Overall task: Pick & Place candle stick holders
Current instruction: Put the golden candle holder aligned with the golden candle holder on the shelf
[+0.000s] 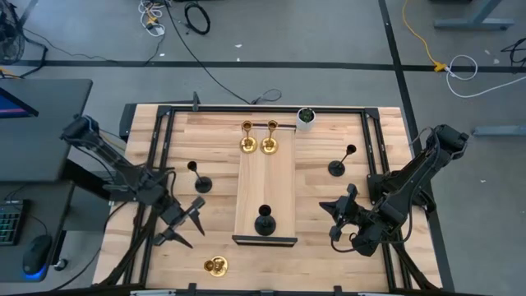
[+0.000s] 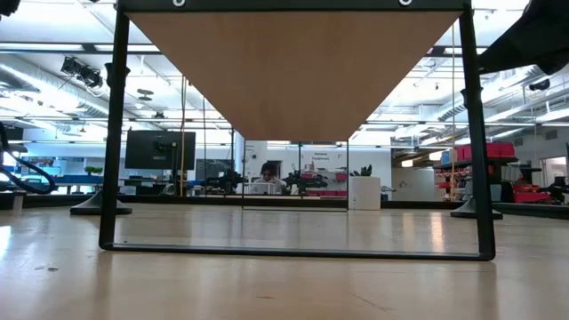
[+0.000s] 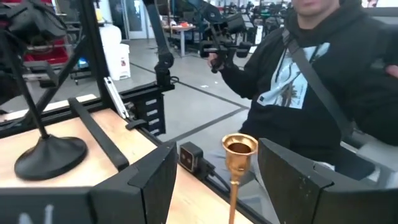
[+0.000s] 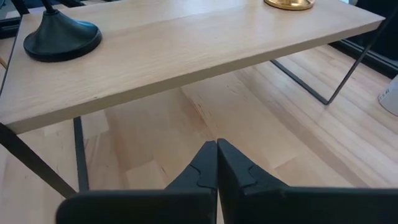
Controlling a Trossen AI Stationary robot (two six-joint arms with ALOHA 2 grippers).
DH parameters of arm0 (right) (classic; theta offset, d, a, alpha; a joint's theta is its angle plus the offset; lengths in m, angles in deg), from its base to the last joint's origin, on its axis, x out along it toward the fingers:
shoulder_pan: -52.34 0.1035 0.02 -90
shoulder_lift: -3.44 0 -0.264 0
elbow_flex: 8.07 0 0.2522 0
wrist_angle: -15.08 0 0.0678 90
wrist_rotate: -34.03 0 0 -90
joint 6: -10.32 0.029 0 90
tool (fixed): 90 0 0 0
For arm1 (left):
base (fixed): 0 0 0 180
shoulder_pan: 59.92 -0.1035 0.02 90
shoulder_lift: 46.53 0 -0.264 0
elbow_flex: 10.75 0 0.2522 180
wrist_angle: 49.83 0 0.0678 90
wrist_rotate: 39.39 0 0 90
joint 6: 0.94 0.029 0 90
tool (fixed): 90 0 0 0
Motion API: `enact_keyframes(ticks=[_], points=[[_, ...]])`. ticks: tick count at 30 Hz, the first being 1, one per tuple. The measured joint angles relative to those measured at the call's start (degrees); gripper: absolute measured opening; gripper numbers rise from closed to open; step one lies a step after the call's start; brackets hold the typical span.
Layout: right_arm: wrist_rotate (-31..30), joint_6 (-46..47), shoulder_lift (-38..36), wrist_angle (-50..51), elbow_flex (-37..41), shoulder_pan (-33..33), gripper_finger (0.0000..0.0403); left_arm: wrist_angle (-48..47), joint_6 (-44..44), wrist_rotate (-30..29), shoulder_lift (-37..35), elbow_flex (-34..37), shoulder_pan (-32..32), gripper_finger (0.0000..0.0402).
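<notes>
A raised wooden shelf (image 1: 265, 185) stands mid-table. Two gold holders (image 1: 247, 142) (image 1: 269, 142) stand on its far end, and a black holder (image 1: 264, 222) on its near end. Two more black holders stand on the table, one at the left (image 1: 200, 181) and one at the right (image 1: 338, 166). A third gold holder (image 1: 215, 265) stands near the front edge. My left gripper (image 1: 186, 223) is open, just far-left of that gold holder. In the left wrist view its cup (image 3: 239, 147) shows between the fingers, untouched. My right gripper (image 1: 333, 215) is shut and empty, right of the shelf, well above the table (image 4: 216, 155).
A small white pot with a green plant (image 1: 306, 117) stands at the far edge beside the shelf. The shelf's thin black legs (image 4: 79, 155) stand ahead of my right gripper. A person (image 3: 323, 81) sits just past the table's near edge. A black frame (image 1: 271, 109) rims the table.
</notes>
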State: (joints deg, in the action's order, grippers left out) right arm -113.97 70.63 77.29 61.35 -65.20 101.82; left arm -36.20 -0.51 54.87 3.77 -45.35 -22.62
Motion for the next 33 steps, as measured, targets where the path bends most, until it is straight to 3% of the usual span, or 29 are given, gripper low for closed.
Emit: enact_keyframes(ticks=[11,22,29,33], points=[[1.4,-2.8,0.0,-0.4,0.0,0.0,0.0000,11.4,-4.4,-3.2,13.5,0.0,1.4,0.0224],[5.1,-2.8,0.0,-0.4,0.0,0.0,0.0000,22.5,-7.0,-3.6,23.4,0.0,7.4,0.0224],[5.1,-2.6,0.0,-0.6,0.0,0.0,0.0000,27.7,-7.3,-14.4,28.9,0.0,9.6,0.0224],[5.1,-2.6,0.0,-0.8,0.0,0.0,0.0000,33.2,-8.4,-14.8,33.1,0.0,9.6,0.0224]])
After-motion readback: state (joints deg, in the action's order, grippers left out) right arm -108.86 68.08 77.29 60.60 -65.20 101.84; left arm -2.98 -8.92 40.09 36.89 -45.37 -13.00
